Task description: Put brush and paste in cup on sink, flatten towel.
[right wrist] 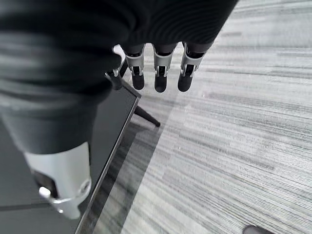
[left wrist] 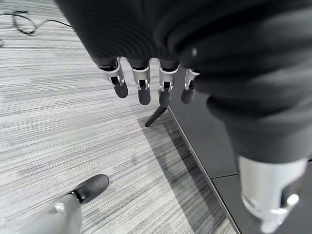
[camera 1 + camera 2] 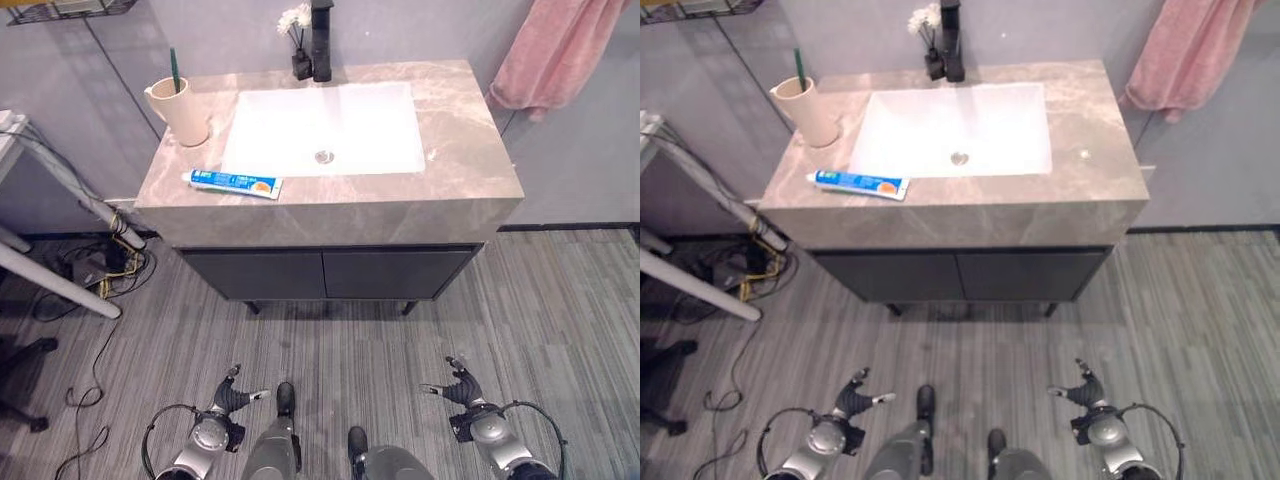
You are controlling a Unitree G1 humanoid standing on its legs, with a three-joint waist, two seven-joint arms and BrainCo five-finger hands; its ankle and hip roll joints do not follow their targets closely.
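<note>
On the grey marble counter (image 3: pixel 460 120), white basin (image 3: pixel 325 125), toothpaste tube (image 3: pixel 235 182), cup (image 3: pixel 185 108).

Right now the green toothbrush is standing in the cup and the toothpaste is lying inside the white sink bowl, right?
Not quite. The toothbrush does stand in the cup, but the toothpaste is not in the sink bowl. It lies flat on the stone counter in front of the bowl, near the front edge. The left eye view shows this.

Left hand (image 3: pixel 228 400) low, fingers relaxed; right hand (image 3: pixel 463 388) same
</note>
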